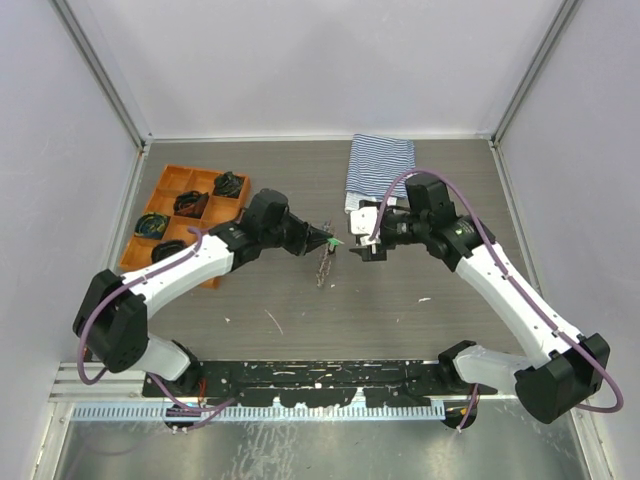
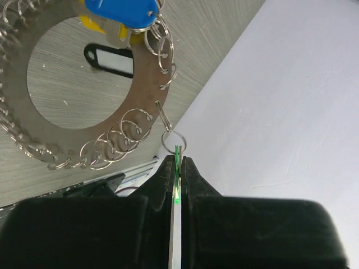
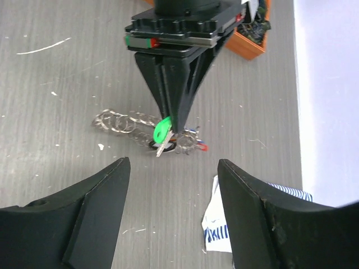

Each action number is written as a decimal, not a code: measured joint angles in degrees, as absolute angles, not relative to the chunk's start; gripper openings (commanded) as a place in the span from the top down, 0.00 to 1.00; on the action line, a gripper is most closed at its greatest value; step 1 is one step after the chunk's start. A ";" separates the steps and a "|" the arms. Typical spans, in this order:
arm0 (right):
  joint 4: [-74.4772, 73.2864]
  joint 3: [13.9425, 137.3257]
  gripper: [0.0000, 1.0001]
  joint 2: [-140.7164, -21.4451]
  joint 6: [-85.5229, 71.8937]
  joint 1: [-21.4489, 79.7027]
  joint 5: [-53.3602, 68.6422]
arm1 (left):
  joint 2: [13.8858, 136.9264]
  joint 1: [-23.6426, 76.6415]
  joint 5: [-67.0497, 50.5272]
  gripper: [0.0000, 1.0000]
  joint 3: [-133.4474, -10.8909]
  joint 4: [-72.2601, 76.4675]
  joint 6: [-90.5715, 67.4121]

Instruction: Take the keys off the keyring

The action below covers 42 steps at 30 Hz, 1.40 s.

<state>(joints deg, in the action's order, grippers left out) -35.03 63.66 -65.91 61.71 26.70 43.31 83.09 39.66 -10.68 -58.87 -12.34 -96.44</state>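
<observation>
My left gripper (image 1: 328, 241) is shut on the edge of a green-headed key (image 1: 338, 242), holding it above the table. In the left wrist view the key (image 2: 177, 151) sticks out between the closed jaws, with a small ring (image 2: 173, 139) linking it to the keyring, a flat metal hoop with small rings (image 2: 112, 143) around its edge. A blue key head (image 2: 126, 11) and a yellow one (image 2: 92, 23) hang on that hoop. The right wrist view shows the green key (image 3: 162, 130), the keyring hanging in the air and a red key (image 3: 202, 147). My right gripper (image 3: 173, 163) stands open and empty just right of the key.
An orange tray (image 1: 172, 182) with dark bundles sits at the back left. A striped blue-white cloth (image 1: 380, 165) lies at the back right, its corner (image 3: 224, 224) under my right gripper. A black tag (image 2: 109, 59) hangs on the keyring.
</observation>
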 measured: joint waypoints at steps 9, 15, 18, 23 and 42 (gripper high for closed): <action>-27.86 59.77 0.33 -66.02 59.61 29.69 37.04 | 83.79 39.66 -10.72 1.00 -60.01 -11.70 -99.09; -23.73 57.60 0.37 -67.07 58.28 30.76 33.45 | 83.79 39.68 -10.79 1.00 -60.01 -11.42 -99.83; -21.58 56.64 0.42 -67.53 57.78 31.97 31.62 | 83.79 39.66 -10.81 1.00 -60.01 -11.35 -99.90; -19.18 55.90 0.59 -69.34 57.21 34.94 27.79 | 83.79 39.68 -10.94 1.00 -60.01 -10.96 -100.09; -14.55 54.46 0.73 -70.57 56.55 37.41 19.09 | 83.79 39.62 -10.92 1.00 -60.01 -9.91 -101.03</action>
